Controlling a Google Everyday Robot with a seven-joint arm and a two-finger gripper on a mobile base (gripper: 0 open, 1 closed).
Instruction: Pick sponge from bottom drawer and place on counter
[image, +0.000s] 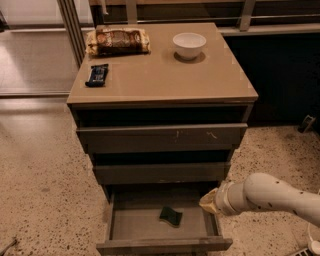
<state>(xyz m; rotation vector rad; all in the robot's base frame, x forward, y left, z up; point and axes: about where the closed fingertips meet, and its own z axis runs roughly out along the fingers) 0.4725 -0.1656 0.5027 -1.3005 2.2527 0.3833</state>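
Note:
The bottom drawer (165, 244) is pulled open at the foot of the cabinet. The dark green sponge (171, 216) lies flat on its floor, right of the middle. My gripper (209, 201) comes in from the right on a white arm and sits at the drawer's right rear corner, above and to the right of the sponge, not touching it. Only the tan end of the gripper shows. The tan counter (160, 75) tops the cabinet.
On the counter stand a white bowl (189, 45) at the back right, a brown snack bag (117, 41) at the back left and a dark blue wrapped bar (96, 75) near the left edge. The two upper drawers (161, 136) stick out slightly. Speckled floor lies around the cabinet.

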